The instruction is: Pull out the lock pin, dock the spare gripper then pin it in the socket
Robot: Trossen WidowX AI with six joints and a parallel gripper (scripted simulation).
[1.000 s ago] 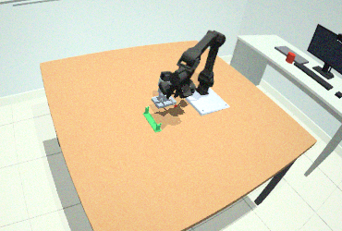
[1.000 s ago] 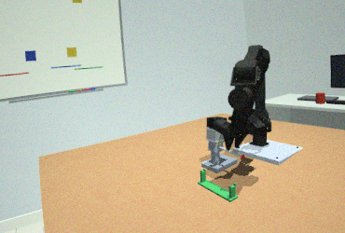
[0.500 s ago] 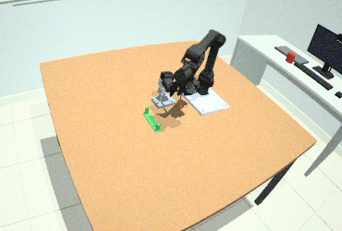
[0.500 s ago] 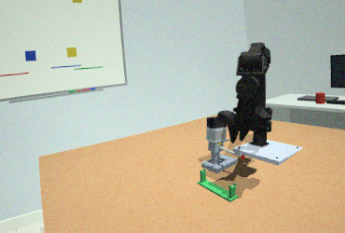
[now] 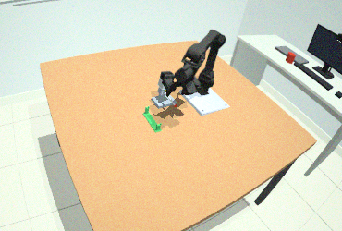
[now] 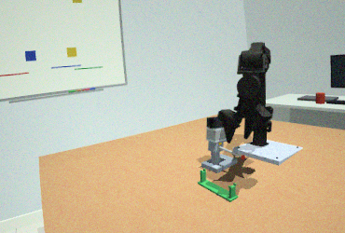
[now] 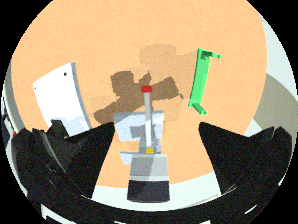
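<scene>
The mount (image 5: 158,102) (image 6: 212,165) (image 7: 123,120) is a grey base with an upright socket. The spare gripper (image 6: 214,135) (image 7: 148,167), a grey body with a black end, stands upright on top of the socket. The lock pin (image 6: 227,150) (image 7: 148,117) has a pale shaft and a red head, and sticks out sideways from the socket beside a yellow mark. Much of its shaft shows outside; how deep its tip sits is hidden. My gripper (image 6: 239,140) (image 7: 157,125) is wide open and empty, with its fingers either side of the pin and spare gripper in the wrist view, apart from them.
A green cradle (image 5: 152,120) (image 6: 216,190) (image 7: 201,82) with two upright ends lies empty on the table (image 5: 116,159) near the mount. The arm's white base plate (image 5: 210,103) (image 6: 280,153) (image 7: 59,100) lies on the mount's other side. Shadows of the arm fall beside the mount.
</scene>
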